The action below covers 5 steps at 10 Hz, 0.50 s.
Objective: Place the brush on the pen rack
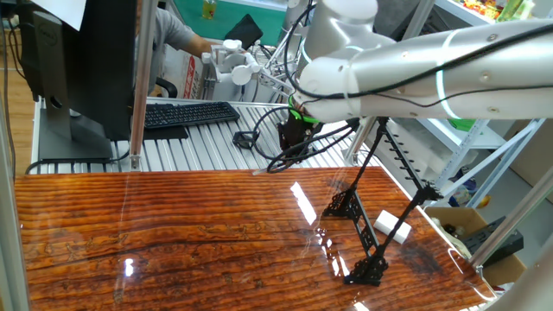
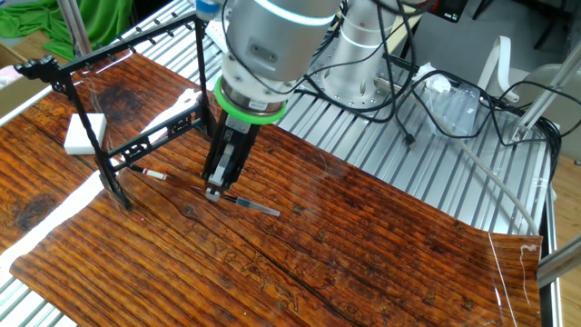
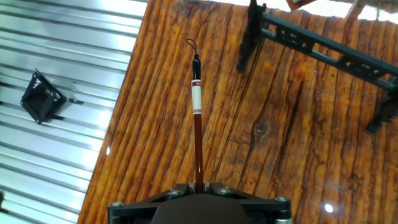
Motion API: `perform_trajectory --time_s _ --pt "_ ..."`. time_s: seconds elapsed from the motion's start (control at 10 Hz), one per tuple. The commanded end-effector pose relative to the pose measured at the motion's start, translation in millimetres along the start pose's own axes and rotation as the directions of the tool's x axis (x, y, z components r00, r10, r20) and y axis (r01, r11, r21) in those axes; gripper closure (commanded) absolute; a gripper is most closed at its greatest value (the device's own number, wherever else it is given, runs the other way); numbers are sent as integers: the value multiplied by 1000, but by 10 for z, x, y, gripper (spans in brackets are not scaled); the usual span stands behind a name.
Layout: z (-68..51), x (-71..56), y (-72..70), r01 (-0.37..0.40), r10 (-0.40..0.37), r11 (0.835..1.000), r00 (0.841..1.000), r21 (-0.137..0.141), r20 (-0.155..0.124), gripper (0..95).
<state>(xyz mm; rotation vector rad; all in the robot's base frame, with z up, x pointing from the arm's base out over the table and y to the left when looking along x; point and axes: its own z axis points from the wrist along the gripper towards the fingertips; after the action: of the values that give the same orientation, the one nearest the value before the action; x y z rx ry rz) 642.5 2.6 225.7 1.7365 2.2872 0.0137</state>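
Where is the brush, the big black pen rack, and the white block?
brush [image 3: 198, 140]: hand view, middle of its brown shaft.
pen rack [image 2: 145, 143]: the other fixed view, lower slanted bar.
white block [image 2: 85, 133]: the other fixed view, its top face.

The table [image 2: 381, 236] top is wood-grained, reddish brown and highly glossy — lamps glare off it in white patches. Around it runs ribbed, matt silvery metal decking [image 3: 56, 93]. The pen rack [image 2: 136, 145] looks like thin black metal, matt. The brush [image 3: 198, 134] has a smooth brown shaft with a white band and a dark tip. The arm's shell [image 1: 432, 65] is smooth, pale — faintly shiny.
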Motion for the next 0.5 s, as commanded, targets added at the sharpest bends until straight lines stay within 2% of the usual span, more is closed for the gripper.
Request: perform_trajectory --time_s 0.1,0.3,0.5 --pt "-8 0 6 11 -11 1000 1000 2 -14 950" --pt "-8 0 6 23 -23 1000 999 5 -23 950" --pt "-8 0 6 18 -18 1000 999 2 -43 950"
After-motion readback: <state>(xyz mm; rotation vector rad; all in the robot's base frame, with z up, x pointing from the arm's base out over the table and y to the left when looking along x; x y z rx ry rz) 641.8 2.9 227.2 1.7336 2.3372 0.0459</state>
